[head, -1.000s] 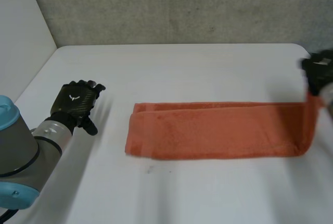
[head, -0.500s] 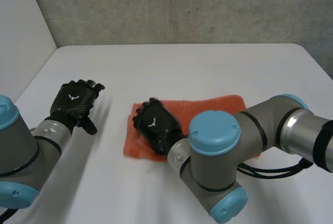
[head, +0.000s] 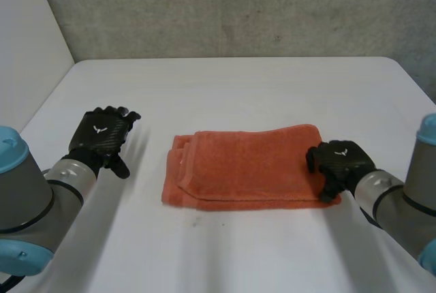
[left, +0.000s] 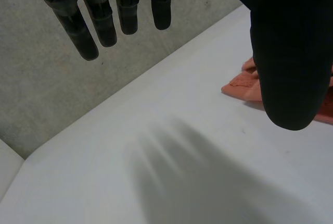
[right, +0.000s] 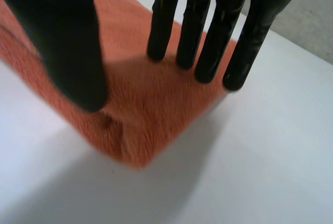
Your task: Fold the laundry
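1. Broadly, the white worktop [head: 238, 88] is the largest thing here: smooth, matt and flat, with a rough grey wall [head: 238, 7] behind it.
2. The towel [head: 252, 163] lies near the middle of the worktop, between the two hands and touching only the right one. It is orange terry with a short, soft nap, folded into a thick rectangle of several layers. At the end towards the left hand the layer edges sit stepped and a little uneven. The other end is a rounded fold with a blunt corner.
3. Judging by that shape, the lengthwise fold looks finished and this step is reaching to grasp the folded end. The next move would probably be one more fold across the middle. A further fold would call for a pinch through all the layers at the rounded end. The loose stepped edges could slip apart if only the top layer is caught.
4. The right hand [head: 338, 160] rests on the towel's folded end, close to the near corner.
5. The left hand [head: 102, 133] is over bare worktop, well apart from the towel, and holds nothing.
6. The right hand's fingers [right: 208, 52] are partly bent and slightly spread, with their tips against the nap rather than clamping it. Those of the left hand [left: 104, 23] are straight, apart and relaxed.
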Robot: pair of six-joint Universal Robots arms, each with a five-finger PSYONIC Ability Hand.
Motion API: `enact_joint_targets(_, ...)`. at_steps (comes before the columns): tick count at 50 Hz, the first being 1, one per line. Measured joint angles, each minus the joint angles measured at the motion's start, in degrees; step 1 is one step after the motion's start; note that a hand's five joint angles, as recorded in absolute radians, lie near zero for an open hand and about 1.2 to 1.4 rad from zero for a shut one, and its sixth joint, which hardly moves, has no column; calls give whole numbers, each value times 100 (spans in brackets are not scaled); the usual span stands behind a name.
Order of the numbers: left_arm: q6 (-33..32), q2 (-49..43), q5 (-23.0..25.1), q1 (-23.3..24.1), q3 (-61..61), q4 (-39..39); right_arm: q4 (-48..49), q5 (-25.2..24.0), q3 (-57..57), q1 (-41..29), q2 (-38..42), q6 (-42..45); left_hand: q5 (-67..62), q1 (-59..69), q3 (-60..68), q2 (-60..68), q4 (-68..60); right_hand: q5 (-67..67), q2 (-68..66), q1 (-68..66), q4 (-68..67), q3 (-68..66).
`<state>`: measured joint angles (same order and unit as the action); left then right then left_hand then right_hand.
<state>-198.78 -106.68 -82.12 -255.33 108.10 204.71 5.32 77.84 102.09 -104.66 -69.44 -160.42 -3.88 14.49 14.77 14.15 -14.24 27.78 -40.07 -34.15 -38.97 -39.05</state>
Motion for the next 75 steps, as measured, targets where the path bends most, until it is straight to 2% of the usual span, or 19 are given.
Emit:
enact_joint_targets(2,-1,-1,-2,9,1,-1,303,-138,220,171,65,20,0,0,0,0,0,1533,-1522,-1357,-1588,-1578)
enact_joint_targets(5,-2,-2,-4,15,2,-1,599,-185,324,263,173,48,-1,0,0,0,0,2661,-2687,-2076,-2754,-2723)
enact_joint_targets(17,-3,-3,-9,18,5,-2,1015,250,-305,54,254,739,-2,0,0,0,0,2785,-2747,-2080,-2929,-2865)
enact_joint_targets(26,-3,0,-12,31,9,-2,801,380,-1598,-1693,228,1116,0,0,0,0,0,2850,-2747,-2108,-2931,-2878)
enact_joint_targets(33,-3,5,-15,38,9,-2,397,332,-2684,-3220,1312,1125,0,0,0,0,0,2851,-2748,-2108,-2934,-2884)
enact_joint_targets(38,-3,9,-19,44,7,-6,-1,401,-3195,-3620,2077,1099,0,0,0,0,0,2843,-2732,-2106,-2917,-2868)
enact_joint_targets(39,-2,10,-21,46,3,-13,-101,450,-3307,-3655,2220,1080,0,0,0,0,0,2239,-2009,-1591,-2152,-2128)
enact_joint_targets(40,-2,10,-21,46,3,-13,-101,450,-3307,-3655,2220,1080,0,0,0,0,0,2239,-2009,-1591,-2152,-2128)
enact_joint_targets(41,3,12,-22,50,-11,-32,-193,529,-3409,-3665,2329,1046,-2,0,0,0,0,517,-155,-100,-316,-316)
enact_joint_targets(42,3,12,-22,50,-11,-32,-193,529,-3409,-3665,2329,1046,-2,0,0,0,0,517,-155,-100,-316,-316)
enact_joint_targets(44,25,29,-18,74,-57,-94,-260,725,-3484,-3632,2265,900,0,0,0,0,0,-1585,1869,1525,1711,1670)
enact_joint_targets(48,80,63,-9,221,-201,-203,-270,964,-3457,-3510,1947,464,0,0,0,0,0,-2261,2445,2042,2389,2393)
enact_joint_targets(53,296,74,-10,601,-594,-401,-292,1158,-3301,-3108,1440,-525,0,0,0,0,0,-2417,2720,2204,2523,2662)
enact_joint_targets(58,896,-113,-8,1089,-1312,-848,-414,1148,-3134,-2595,1220,-1375,-2,0,0,0,0,-2417,2720,2204,2523,2662)
enact_joint_targets(63,1263,-411,-17,1351,-1751,-1136,-564,1055,-3115,-2364,1256,-1556,-2,0,0,0,0,-2417,2720,2204,2523,2662)
enact_joint_targets(65,1584,-944,-106,1635,-2273,-1490,-802,895,-3194,-2162,1493,-1576,-1,0,0,0,0,-2417,2720,2204,2523,2662)
enact_joint_targets(69,1637,-1101,-154,1689,-2393,-1583,-865,860,-3232,-2125,1584,-1567,-1,0,0,0,0,-2417,2720,2204,2523,2662)
enact_joint_targets(71,1710,-1641,-475,1790,-2709,-1906,-1092,784,-3419,-2050,1939,-1514,1,0,0,0,0,-2417,2720,2204,2523,2662)
enact_joint_targets(75,1654,-1917,-852,1771,-2756,-2093,-1312,755,-3606,-2022,2182,-1463,0,0,0,0,0,-2417,2720,2204,2523,2662)
